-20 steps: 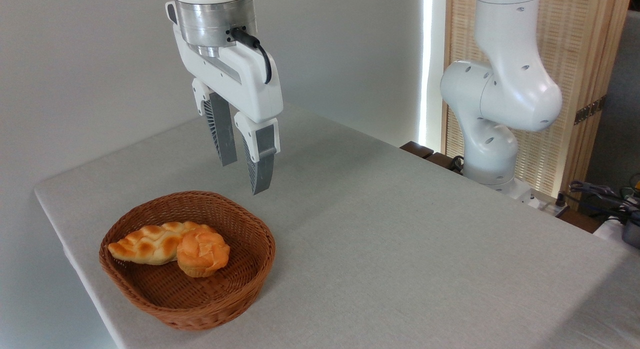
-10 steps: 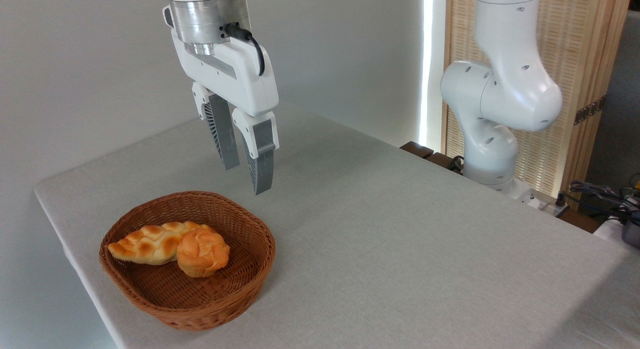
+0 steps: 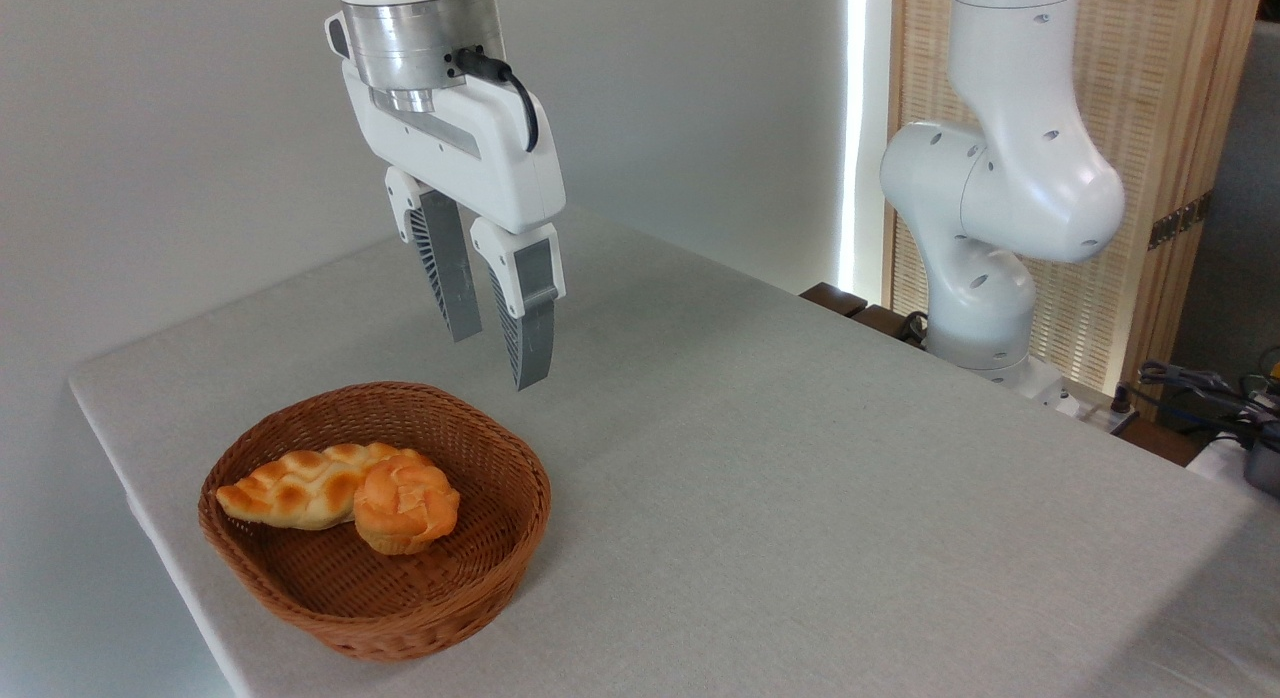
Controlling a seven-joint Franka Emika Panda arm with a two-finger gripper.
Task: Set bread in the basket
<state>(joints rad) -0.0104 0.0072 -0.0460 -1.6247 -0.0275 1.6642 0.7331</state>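
Bun lies inside wicker basket, right of centre, touching braided loaf lying to its left. Basket on grey table, near left corner. Gripper hangs above basket's far-right rim, fingers pointing down, slightly tilted, apart, holding nothing. Arm's white base joints at table's far right edge. Nothing between gripper and basket.

round orange-golden knotted bun | long golden-brown braided loaf | reddish-brown round woven wicker basket | pale grey cloth-covered table
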